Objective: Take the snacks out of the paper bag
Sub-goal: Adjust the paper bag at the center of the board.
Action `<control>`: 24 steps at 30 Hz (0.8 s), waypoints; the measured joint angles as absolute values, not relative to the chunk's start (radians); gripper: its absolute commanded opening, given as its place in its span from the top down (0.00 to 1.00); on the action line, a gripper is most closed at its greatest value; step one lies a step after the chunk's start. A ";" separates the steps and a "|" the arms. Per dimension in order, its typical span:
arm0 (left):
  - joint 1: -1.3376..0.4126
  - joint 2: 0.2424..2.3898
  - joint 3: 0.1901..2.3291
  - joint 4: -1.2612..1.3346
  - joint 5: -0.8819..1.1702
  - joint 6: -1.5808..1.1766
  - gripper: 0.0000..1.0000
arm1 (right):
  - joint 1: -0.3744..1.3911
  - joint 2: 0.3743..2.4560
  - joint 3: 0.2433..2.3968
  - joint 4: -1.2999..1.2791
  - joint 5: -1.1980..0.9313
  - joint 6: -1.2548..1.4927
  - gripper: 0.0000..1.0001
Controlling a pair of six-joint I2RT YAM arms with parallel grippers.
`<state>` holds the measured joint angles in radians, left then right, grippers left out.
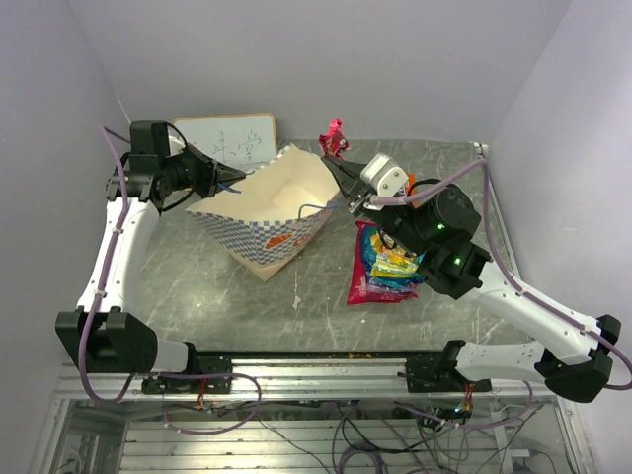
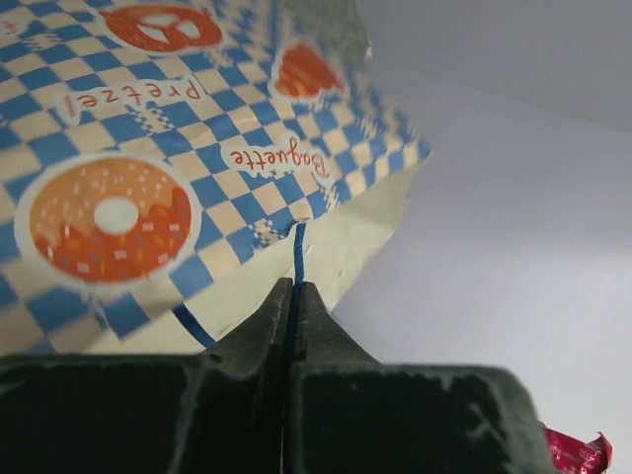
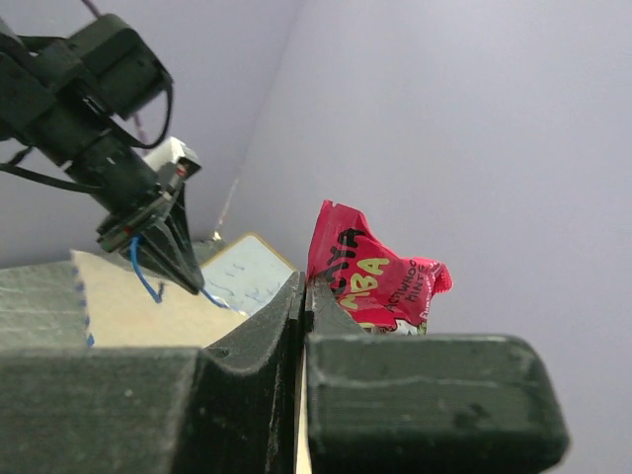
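Observation:
The paper bag (image 1: 269, 235) stands open at mid table, cream inside with blue-checked sides (image 2: 148, 148). My left gripper (image 1: 240, 177) is shut on the bag's thin blue cord handle (image 2: 298, 252) at its left rim; its jaws meet on the cord (image 2: 294, 286). My right gripper (image 1: 331, 161) is at the bag's far right corner, shut on a small pink-red snack packet (image 1: 334, 135) that sticks up above its tips (image 3: 375, 267). Several snacks (image 1: 387, 259) lie piled on the table right of the bag, on a large pink-red packet (image 1: 365, 289). The bag's inside floor shows no packet.
A white framed writing board (image 1: 227, 136) leans on the back wall behind the bag, and shows in the right wrist view (image 3: 242, 272). The right arm's body (image 1: 444, 237) hangs over the snack pile. Walls close in at left, back and right.

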<state>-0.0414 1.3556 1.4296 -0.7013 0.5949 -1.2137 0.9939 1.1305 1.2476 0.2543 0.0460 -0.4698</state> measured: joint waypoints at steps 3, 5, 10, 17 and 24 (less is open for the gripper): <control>-0.027 1.385 1.427 -0.701 0.593 -1.207 0.93 | 0.991 1.131 1.248 0.233 0.118 -0.471 1.00; -0.023 1.418 1.437 -0.711 0.588 -1.189 0.93 | 0.978 1.133 1.248 0.211 0.172 -0.471 1.00; 0.016 1.480 1.469 -0.742 0.566 -1.134 0.91 | 0.843 1.175 1.259 0.133 0.251 -0.413 1.00; 0.075 1.493 1.576 -0.810 0.519 -1.026 0.62 | 0.587 1.309 1.307 -0.001 0.241 -0.306 1.00; 0.097 1.525 1.720 -0.886 0.490 -0.896 0.36 | 0.328 1.493 1.355 -0.120 0.089 -0.162 1.00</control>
